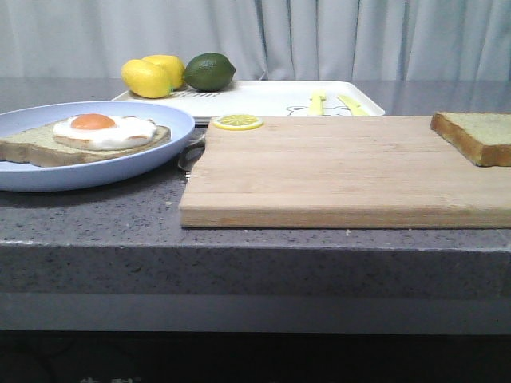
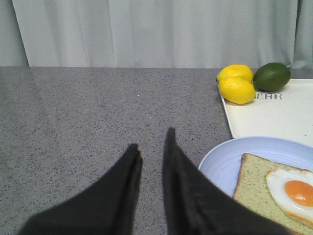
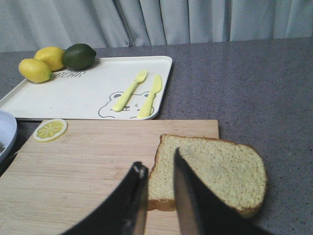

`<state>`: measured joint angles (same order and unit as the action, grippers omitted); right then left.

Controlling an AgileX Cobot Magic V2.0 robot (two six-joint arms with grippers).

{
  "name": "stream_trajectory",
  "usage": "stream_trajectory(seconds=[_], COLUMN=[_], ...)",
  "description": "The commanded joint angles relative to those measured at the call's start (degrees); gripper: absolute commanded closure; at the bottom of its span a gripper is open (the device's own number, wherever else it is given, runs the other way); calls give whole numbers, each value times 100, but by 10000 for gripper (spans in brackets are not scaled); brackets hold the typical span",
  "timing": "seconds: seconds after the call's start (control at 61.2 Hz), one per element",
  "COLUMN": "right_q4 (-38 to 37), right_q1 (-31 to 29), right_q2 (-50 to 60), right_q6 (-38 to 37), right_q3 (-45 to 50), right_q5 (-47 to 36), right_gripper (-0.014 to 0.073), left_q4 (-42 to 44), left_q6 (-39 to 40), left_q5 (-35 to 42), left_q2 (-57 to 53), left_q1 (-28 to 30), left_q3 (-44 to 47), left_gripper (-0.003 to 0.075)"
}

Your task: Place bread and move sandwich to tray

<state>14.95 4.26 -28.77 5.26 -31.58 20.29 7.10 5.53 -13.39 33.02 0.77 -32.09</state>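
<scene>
The left gripper (image 2: 151, 147) hovers over bare counter (image 1: 239, 239) with its fingers a narrow gap apart, holding nothing; the blue plate (image 1: 172, 140) lies at its 3 o'clock in the left wrist view. In the front view the plate sits at 9 o'clock, touching or just beside the left end of the board (image 1: 335, 171). On it lies the sandwich (image 1: 88, 140), a flat slice with its long axis running left to right and a fried egg (image 1: 104, 130) on top, yolk toward the left. I judge the egg slick and liable to slide, so the plate should be taken at its rim and kept level.

At 12 o'clock, behind plate and board, is the tray (image 1: 263, 100), long axis left to right, with two lemons (image 1: 152, 76) and a lime (image 1: 209, 71) on its left end and a fork (image 3: 129, 90) and knife (image 3: 150, 95) toward the right. A lemon slice (image 1: 237, 122) rests on the board's far edge.

At 3 o'clock, on the board's far right corner and overhanging it, lies the bread (image 1: 479, 136), flat, one corner pointing toward the board's middle. It looks light, soft and easily crushed; a gentle pinch across the near crust edge seems best. The right gripper (image 3: 159, 169) hangs over that near edge, fingers slightly parted, gripping nothing yet.
</scene>
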Motion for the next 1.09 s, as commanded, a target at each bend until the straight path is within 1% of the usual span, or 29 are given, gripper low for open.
stream_trajectory(seconds=[0.0, 0.016, 0.033, 0.049, 0.065, 0.082, 0.114, 0.147, 0.327, 0.506, 0.571, 0.686, 0.751, 0.833, 1.078], right_q4=[-1, -1, -1, -1, -1, -1, -1, 41, 182, 112, 112, 121, 121, 121, 151], right_q1=[-23, -23, -23, -23, -23, -23, -23, -23, -16, -86, -312, -935, -1234, -1552, -2293], right_q2=[-59, -65, -70, -78, -86, -91, -108, -123, -282, -983, -1398, -2102, -2455, -2851, -4074], right_q6=[24, 24, 24, 24, 24, 24, 24, 24, 24, 18, 17, -54, -213, -219, -184], right_q3=[-195, -195, -195, -195, -195, -195, -195, -195, -236, -813, -1086, -1600, -1808, -2027, -2738], right_q5=[-438, -438, -438, -438, -438, -438, -438, -431, -127, 313, 534, 958, 1074, 1158, 1799], right_gripper=[157, 104, 70, 39, -18, -43, -70, -57, -46, -46, -46, -46, -46, -46, -46], left_q4=[-20, -20, -20, -20, -20, -20, -20, -20, -20, -20, -20, -20, -20, -20, -20], left_q6=[-9, -9, -9, -9, -9, -9, -9, -9, -9, -9, -9, -9, -9, -9, -9], left_q5=[471, 471, 471, 471, 471, 471, 471, 471, 471, 471, 471, 471, 471, 471, 471], left_q2=[39, 43, 43, 43, 43, 43, 43, 52, 52, 52, 52, 52, 52, 52, 52], left_q1=[-30, -30, -30, -30, -30, -30, -30, -30, -30, -30, -30, -30, -30, -51, -460], left_q3=[-190, -190, -190, -190, -190, -190, -190, -190, -190, -190, -190, -190, -190, -190, -190], left_gripper=[281, 243, 190, 159, 118, 85, 48, 33, 71, 121, 136, 160, 173, 187, 244])
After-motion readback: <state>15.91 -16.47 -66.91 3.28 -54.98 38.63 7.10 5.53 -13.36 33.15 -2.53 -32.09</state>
